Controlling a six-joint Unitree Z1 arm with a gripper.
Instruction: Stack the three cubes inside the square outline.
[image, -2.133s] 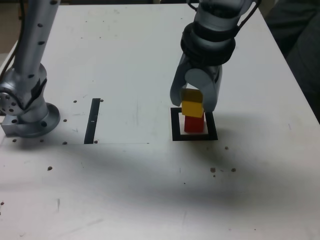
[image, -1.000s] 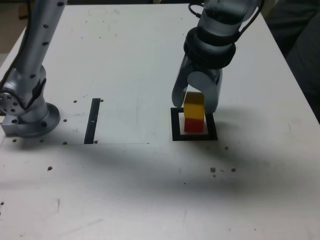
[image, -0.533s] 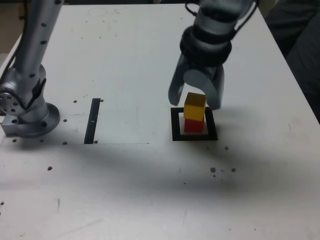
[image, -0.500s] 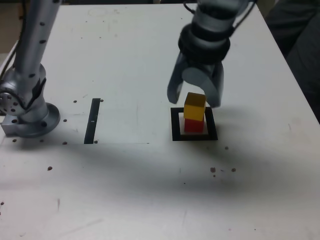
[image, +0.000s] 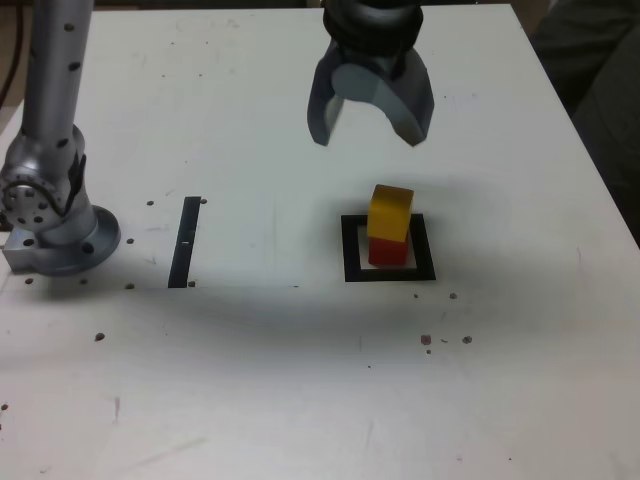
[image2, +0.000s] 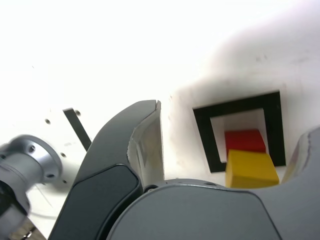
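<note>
My gripper (image: 369, 112) hangs above the bench with jaws spread wide, nothing between them, clear of the stack and offset toward the bench's far edge. Below it the yellow cube (image: 390, 213) sits on the red cube (image: 388, 251), both inside the square outline (image: 350, 250), nearer the bench's right edge than its left in the exterior view. No green cube in either view (can't say where it is). The blocks look light, rigid and matte, so probably not slippery. I'd pinch opposite flat side faces, mid-height, and release gently, since a two-high stack should tip easily. Cubes have no long axis. The yellow one sits slightly twisted and shifted relative to the red, edges not flush. The stack stands upright.
</note>
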